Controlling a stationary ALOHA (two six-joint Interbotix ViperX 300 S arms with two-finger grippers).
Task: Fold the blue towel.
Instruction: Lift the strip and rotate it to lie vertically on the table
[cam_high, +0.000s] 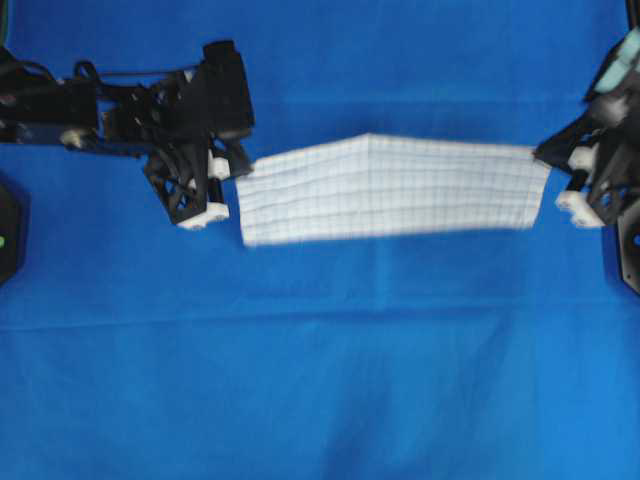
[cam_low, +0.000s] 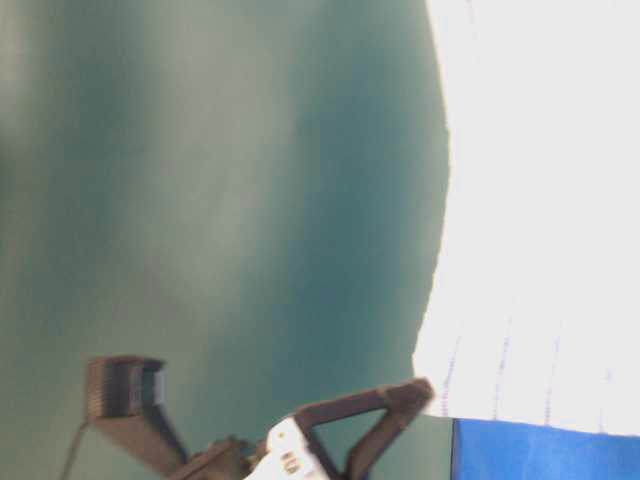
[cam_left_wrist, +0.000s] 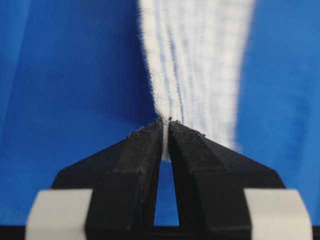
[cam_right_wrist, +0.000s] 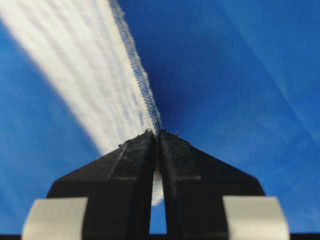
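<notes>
The blue towel is a white cloth with thin blue check lines, held stretched between both grippers above the solid-blue tablecloth. My left gripper is shut on its left upper corner; in the left wrist view the cloth runs away from the closed tips. My right gripper is shut on the right upper corner; the right wrist view shows the towel's blue-stitched hem pinched between the tips. The towel hangs as a bright white sheet in the table-level view.
The blue tablecloth covers the whole table. A dark arm base stands at the left edge and another at the right edge. In the table-level view a black gripper finger shows low in the picture.
</notes>
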